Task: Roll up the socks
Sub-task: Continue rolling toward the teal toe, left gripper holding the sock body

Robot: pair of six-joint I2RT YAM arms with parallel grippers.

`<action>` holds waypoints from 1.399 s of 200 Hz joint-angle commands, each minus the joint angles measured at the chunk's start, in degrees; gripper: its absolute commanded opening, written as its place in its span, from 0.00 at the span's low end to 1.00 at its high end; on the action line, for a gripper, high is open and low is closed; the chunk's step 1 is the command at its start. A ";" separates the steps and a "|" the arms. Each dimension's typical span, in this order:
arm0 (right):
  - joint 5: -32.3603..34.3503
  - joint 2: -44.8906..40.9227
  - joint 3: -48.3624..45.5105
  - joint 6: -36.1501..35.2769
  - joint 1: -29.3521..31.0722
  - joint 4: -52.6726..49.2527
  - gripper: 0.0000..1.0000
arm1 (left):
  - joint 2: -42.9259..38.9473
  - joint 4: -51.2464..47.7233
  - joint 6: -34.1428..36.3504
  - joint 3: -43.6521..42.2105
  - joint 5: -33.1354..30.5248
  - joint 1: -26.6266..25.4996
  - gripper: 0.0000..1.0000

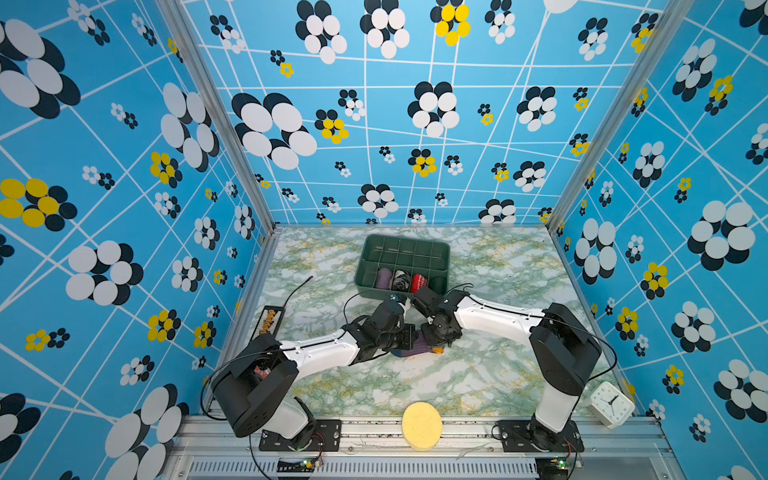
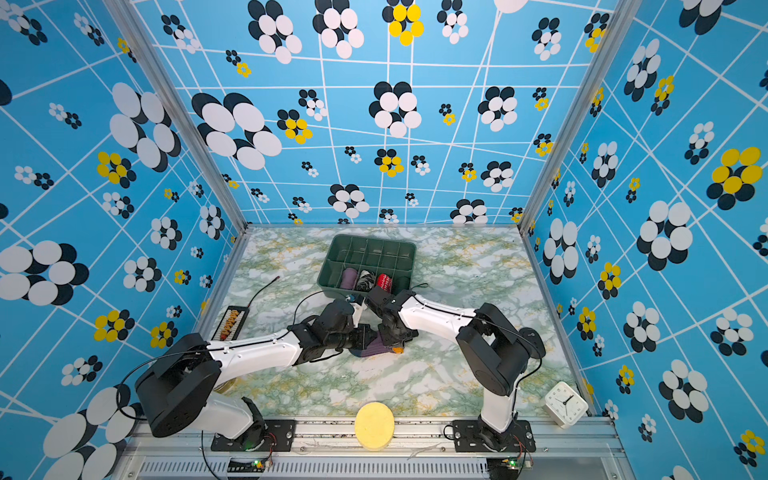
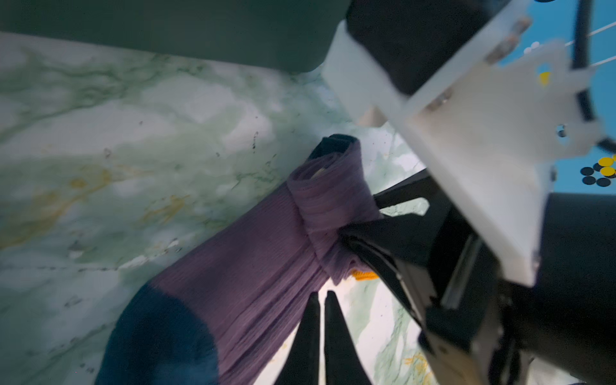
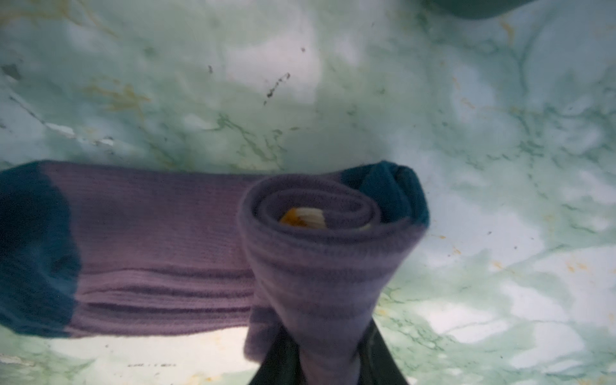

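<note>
The right gripper pinches the rolled end of the socks on the table. The left gripper, jaws together, sits just beside them.

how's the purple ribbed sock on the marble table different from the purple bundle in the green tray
The purple ribbed socks with dark blue ends lie on the marble table, only part rolled, a flat length left out; the purple bundle sits fully rolled in a compartment of the green divided tray. The socks' roll is pinched by the right end effector; nothing touches the bundle. Both are purple.
</note>
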 commanded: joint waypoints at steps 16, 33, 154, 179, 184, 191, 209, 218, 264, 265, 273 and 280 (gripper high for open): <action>0.66 -0.87 -2.59 0.45 0.13 0.59 0.27 | 5.75 8.12 -2.24 1.07 -0.27 -1.10 0.08; 0.78 -1.22 -2.97 0.44 0.15 0.86 0.27 | 7.69 10.17 -3.43 0.89 0.11 -1.19 0.08; 0.06 -1.83 -4.13 0.18 0.11 2.61 0.27 | 14.83 23.60 -8.37 -2.15 0.55 -1.31 0.07; 0.05 -1.90 -4.08 0.05 0.12 2.74 0.27 | 16.77 23.73 -8.53 -1.65 0.86 -1.29 0.06; 0.05 -1.92 -4.11 0.00 0.13 2.81 0.27 | 17.13 23.46 -8.57 -1.46 1.02 -1.27 0.06; -0.15 -1.92 -4.05 0.00 0.14 2.96 0.27 | 17.58 22.62 -8.40 -1.04 1.12 -1.32 0.05; -0.53 -2.16 -4.23 -0.17 0.08 3.63 0.27 | 18.50 20.25 -7.86 -0.14 1.12 -1.50 0.04; -0.69 -2.27 -4.40 -0.15 0.15 3.89 0.27 | 18.79 19.65 -7.86 -0.05 1.04 -1.50 0.03; -1.40 -2.88 -5.19 0.05 -0.28 4.97 0.27 | 17.79 26.29 -11.09 -5.77 -2.24 -1.18 0.03; -1.41 -2.89 -5.15 0.07 -0.28 5.03 0.27 | 17.76 26.48 -11.19 -5.89 -2.31 -1.17 0.03; -1.62 -3.04 -5.52 0.17 -0.37 5.26 0.27 | 17.37 28.31 -11.98 -7.19 -2.94 -1.15 0.03; -1.68 -3.06 -5.76 0.18 -0.53 5.43 0.27 | 17.06 29.75 -12.48 -8.11 -3.44 -1.08 0.03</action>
